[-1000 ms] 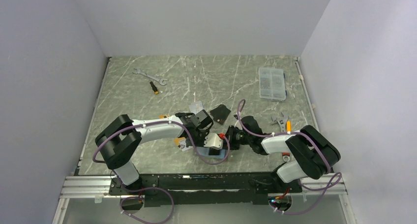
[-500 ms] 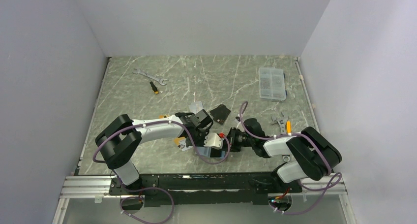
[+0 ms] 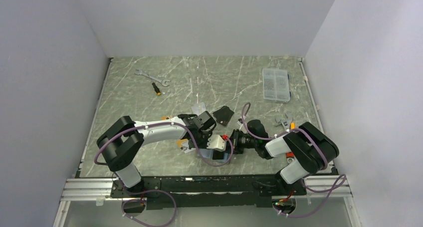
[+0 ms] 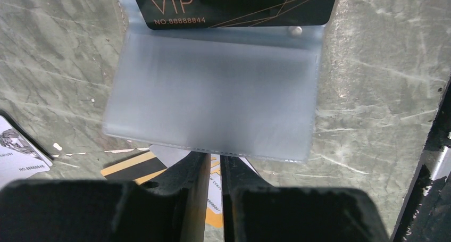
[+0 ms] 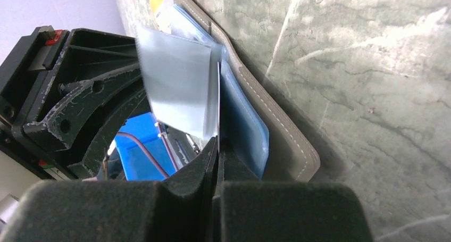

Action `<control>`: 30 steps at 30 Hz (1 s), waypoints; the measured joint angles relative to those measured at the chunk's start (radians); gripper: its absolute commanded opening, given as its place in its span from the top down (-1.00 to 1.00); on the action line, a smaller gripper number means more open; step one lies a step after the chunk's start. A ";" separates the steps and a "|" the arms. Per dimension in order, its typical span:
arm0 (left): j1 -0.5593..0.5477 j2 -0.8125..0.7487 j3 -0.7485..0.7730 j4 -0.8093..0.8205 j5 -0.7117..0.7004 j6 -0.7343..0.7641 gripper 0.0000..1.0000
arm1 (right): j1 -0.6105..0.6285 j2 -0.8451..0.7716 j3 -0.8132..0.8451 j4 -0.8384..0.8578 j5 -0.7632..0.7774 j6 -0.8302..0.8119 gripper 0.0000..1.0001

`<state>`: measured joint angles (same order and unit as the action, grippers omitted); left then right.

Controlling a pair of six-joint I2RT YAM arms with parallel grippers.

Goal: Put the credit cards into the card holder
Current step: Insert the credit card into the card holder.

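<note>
card holder (image 3: pixel 221 158): lies open on the counter (image 3: pixel 149 92), by the middle of its near edge, between the two claws.
clear sleeve (image 4: pixel 213 98): lifted off the card holder, blurred.
black card (image 4: pixel 234 2): in the card holder, beyond the clear sleeve.
right claw (image 5: pixel 218 143): pressed together, pinching the black card's edge.
left claw (image 4: pixel 214 159): a narrow slit apart, at the clear sleeve's lower edge.
loose cards (image 4: pixel 133 167): flat on the counter under the left claw.

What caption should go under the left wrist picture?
Left gripper at the card holder's clear sleeve, black VIP card above it.
</note>
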<state>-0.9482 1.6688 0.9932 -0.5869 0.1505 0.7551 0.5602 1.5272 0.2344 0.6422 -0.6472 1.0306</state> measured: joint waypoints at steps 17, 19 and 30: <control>0.000 0.000 0.000 0.000 -0.001 0.000 0.67 | -0.002 -0.005 0.000 0.040 -0.016 0.007 1.00; 0.000 0.000 0.000 0.000 -0.001 0.000 0.67 | -0.001 -0.005 0.000 0.040 -0.016 0.007 1.00; 0.000 0.000 0.000 0.000 -0.002 0.001 0.68 | -0.002 0.043 0.000 0.078 -0.034 0.010 1.00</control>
<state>-0.9482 1.6691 0.9932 -0.5873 0.1486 0.7559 0.5587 1.5703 0.2344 0.7204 -0.6807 1.0405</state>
